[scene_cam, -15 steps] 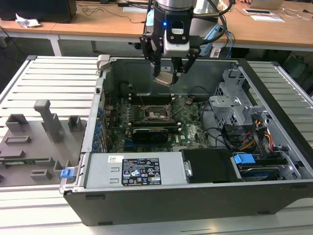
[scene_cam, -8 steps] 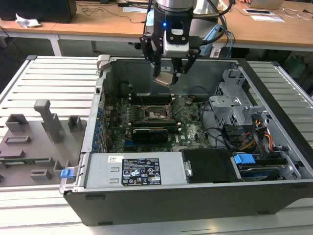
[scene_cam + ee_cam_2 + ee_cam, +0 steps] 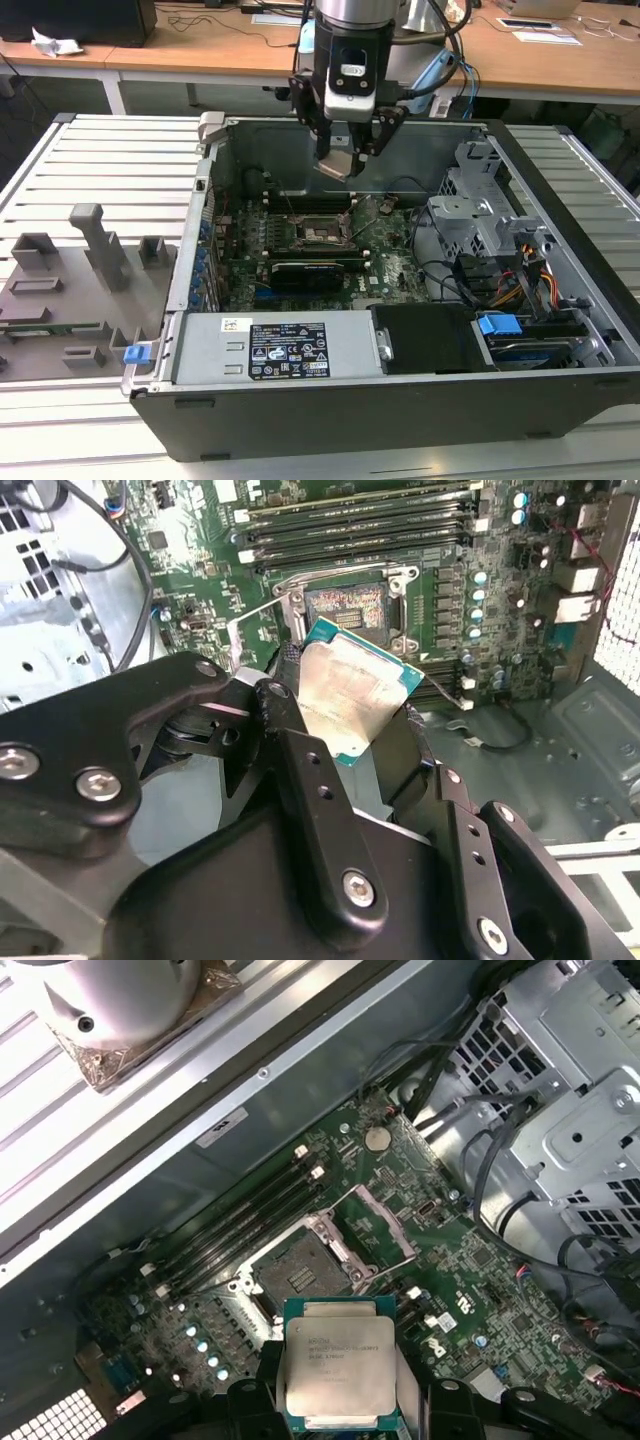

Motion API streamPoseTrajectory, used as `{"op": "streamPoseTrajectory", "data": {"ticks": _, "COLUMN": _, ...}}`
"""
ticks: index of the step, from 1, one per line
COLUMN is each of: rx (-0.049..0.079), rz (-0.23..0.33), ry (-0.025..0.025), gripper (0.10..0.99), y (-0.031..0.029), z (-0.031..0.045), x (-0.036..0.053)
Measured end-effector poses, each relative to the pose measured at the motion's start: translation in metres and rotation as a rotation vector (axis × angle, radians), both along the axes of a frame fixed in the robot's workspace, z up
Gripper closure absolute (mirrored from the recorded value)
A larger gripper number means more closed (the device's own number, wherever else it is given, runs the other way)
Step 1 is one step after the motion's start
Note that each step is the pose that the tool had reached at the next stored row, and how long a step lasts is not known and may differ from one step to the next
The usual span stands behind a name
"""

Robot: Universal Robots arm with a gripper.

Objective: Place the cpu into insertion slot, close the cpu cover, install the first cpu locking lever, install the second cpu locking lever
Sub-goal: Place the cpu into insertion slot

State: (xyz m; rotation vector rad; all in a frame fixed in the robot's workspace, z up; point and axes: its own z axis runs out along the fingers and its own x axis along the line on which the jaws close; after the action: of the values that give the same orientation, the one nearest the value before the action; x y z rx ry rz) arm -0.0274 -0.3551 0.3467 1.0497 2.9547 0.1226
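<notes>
My gripper (image 3: 345, 160) hangs above the open computer case, shut on the cpu (image 3: 339, 165). The cpu (image 3: 338, 1365) is a flat square chip with a silver top and a green edge, gripped on two opposite sides by black fingers (image 3: 300, 742). In the second wrist view the cpu (image 3: 350, 695) sits tilted, above and short of the insertion slot (image 3: 344, 605). The slot (image 3: 297, 1273) lies open and empty on the green motherboard. The cpu cover (image 3: 385, 1232) stands flipped up beside it. A thin wire locking lever (image 3: 236, 628) sticks up next to the socket.
A long black card (image 3: 310, 270) lies on the board in front of the slot (image 3: 322, 232). Memory sticks (image 3: 250, 1215) flank the socket. A drive cage (image 3: 480, 215) with cables fills the exterior view's right, a power supply (image 3: 285, 350) the front. A grey fixture tray (image 3: 70, 290) lies outside the case.
</notes>
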Motion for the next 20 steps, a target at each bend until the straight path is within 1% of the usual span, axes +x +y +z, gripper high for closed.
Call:
{"op": "streamPoseTrajectory", "data": {"ticks": 5, "rx": -0.001, "rz": -0.018, "ry": 0.0000, "gripper": 0.557, "y": -0.0004, "z": -0.0032, "x": 0.0000}}
{"op": "streamPoseTrajectory", "data": {"ticks": 15, "rx": -0.003, "rz": -0.178, "ry": 0.0001, "gripper": 0.557, "y": -0.0005, "z": -0.0051, "x": 0.0000}}
{"op": "streamPoseTrajectory", "data": {"ticks": 18, "rx": -0.003, "rz": -0.208, "ry": 0.0005, "gripper": 0.557, "y": -0.0005, "z": -0.0057, "x": 0.0000}}
{"op": "streamPoseTrajectory", "data": {"ticks": 20, "rx": -0.003, "rz": -0.211, "ry": 0.0008, "gripper": 0.557, "y": -0.0004, "z": -0.0060, "x": 0.0000}}
